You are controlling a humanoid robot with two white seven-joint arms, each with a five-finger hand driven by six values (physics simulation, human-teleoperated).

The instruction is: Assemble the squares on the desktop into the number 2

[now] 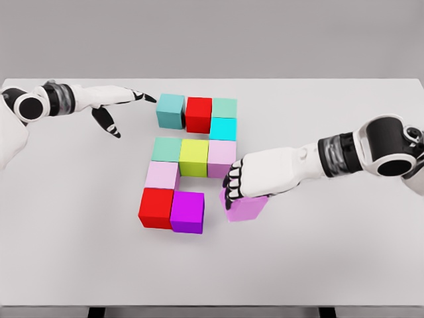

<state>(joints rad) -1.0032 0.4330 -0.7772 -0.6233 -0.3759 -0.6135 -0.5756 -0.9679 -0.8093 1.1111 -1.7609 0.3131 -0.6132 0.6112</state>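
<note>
**A:** What is the setting?

**B:** A pale grey desktop (318,265) fills most of the head view, with a plain grey wall behind it. Coloured cubes sit left of centre on it.

**A:** How do they lie?

**B:** The top row runs teal cube (170,110), red cube (199,113), then a green cube (224,107), all touching. A cyan cube (223,128) sits just under the green one. Below that comes a second row: a sea-green cube (166,149), a yellow-green cube (194,157) and a pale pink cube (221,158). Under the sea-green one is a light lilac cube (162,175), and under that a second red cube (156,208) with a magenta cube (187,212) touching its right side.

**A:** And the last piece?

**B:** An orchid cube (248,209) stands apart, to the right of the magenta one with a gap between them, slightly turned against the others.

**A:** Who has it?

**B:** The right hand (246,182) lies over its top, dark fingertips (232,192) curled down its left side, gripping it.

**A:** The other arm?

**B:** The left hand (112,103) hovers at the upper left, near the teal cube but not touching it. Its fingers are stretched out and loose, holding nothing, with the thumb hanging down.
</note>
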